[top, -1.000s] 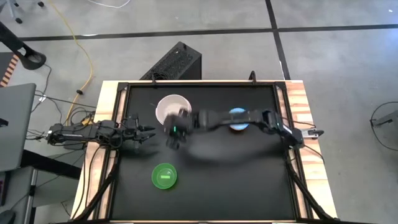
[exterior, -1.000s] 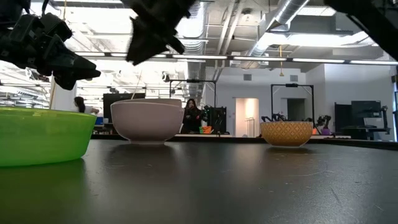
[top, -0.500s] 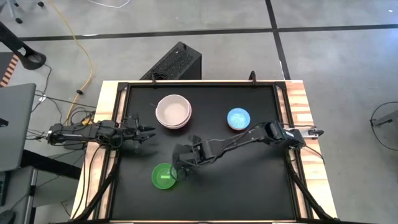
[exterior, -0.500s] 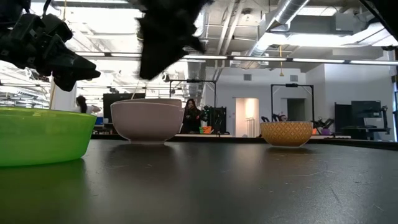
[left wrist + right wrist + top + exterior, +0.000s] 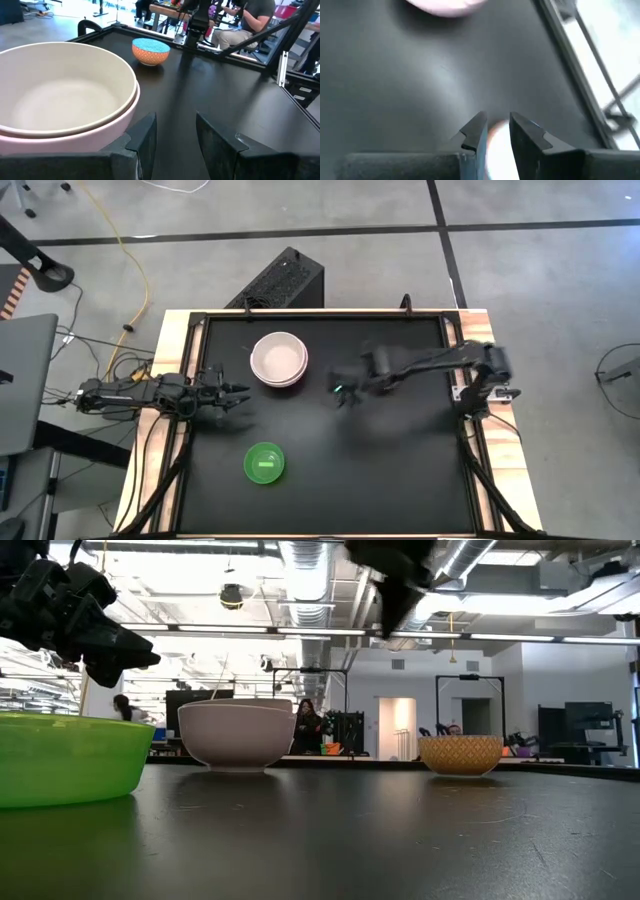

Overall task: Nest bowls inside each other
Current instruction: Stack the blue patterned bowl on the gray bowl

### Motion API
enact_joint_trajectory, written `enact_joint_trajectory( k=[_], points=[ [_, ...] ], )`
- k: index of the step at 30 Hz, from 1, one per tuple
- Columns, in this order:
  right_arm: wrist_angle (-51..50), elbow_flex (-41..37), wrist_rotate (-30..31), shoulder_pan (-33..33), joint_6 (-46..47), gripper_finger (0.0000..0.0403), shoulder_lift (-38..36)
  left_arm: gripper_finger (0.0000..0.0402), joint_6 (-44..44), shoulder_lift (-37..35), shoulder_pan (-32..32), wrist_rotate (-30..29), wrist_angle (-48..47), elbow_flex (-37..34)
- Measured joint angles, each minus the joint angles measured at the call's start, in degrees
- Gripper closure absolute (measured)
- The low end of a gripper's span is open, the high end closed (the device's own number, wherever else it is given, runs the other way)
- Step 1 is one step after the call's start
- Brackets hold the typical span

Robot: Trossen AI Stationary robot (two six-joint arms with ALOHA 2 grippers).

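A pale cream bowl [image 5: 278, 357] sits nested in a pink one [image 5: 107, 131] at the table's far left. Near the front edge, a green bowl [image 5: 265, 463] stands alone on its base. At the far right is a small blue bowl [image 5: 151, 51] with an orange patterned outside [image 5: 460, 754]; in the high view my right arm covers it. My right gripper [image 5: 344, 392] hangs high over the table's middle, between the nested pair and the blue bowl, open by a narrow gap [image 5: 498, 134] and holding nothing. My left gripper [image 5: 240, 393] waits open at the left edge, beside the nested pair.
The black tabletop [image 5: 400, 470] has a raised dark frame and wooden side rails [image 5: 490, 340]. A black box [image 5: 285, 280] stands on the floor beyond the far edge. People and benches show in the room behind.
My right gripper has swept from above the nested pair toward the near edge, close to the green bowl. It has then swung back toward the far right and risen, tipping less steeply down. None of the bowls has moved.
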Motion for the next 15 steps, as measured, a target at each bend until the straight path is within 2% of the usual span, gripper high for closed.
enact_joint_trajectory(
  k=[2, 8, 11, 15],
  points=[
    [1.7, -7.8, -1.1, -3.7, 0.7, 0.03, -6.1, 0.0274, 0.0, 0.0, 0.0, 0.0, 0.0, 0.0],
    [9.4, -26.8, -11.0, -18.2, 7.5, 0.0298, -20.8, 0.0274, 0.1, 0.0, 0.0, -0.1, 0.0, 0.0],
    [11.9, -32.1, -17.1, -23.2, 6.6, 0.0283, -23.8, 0.0274, 0.6, 0.0, 0.0, -0.9, 0.1, 0.0],
    [12.5, -36.4, -20.6, -27.6, 5.0, 0.0239, -23.7, 0.0274, 0.8, 0.0, 0.0, -2.1, 0.1, 0.0]
  ],
)
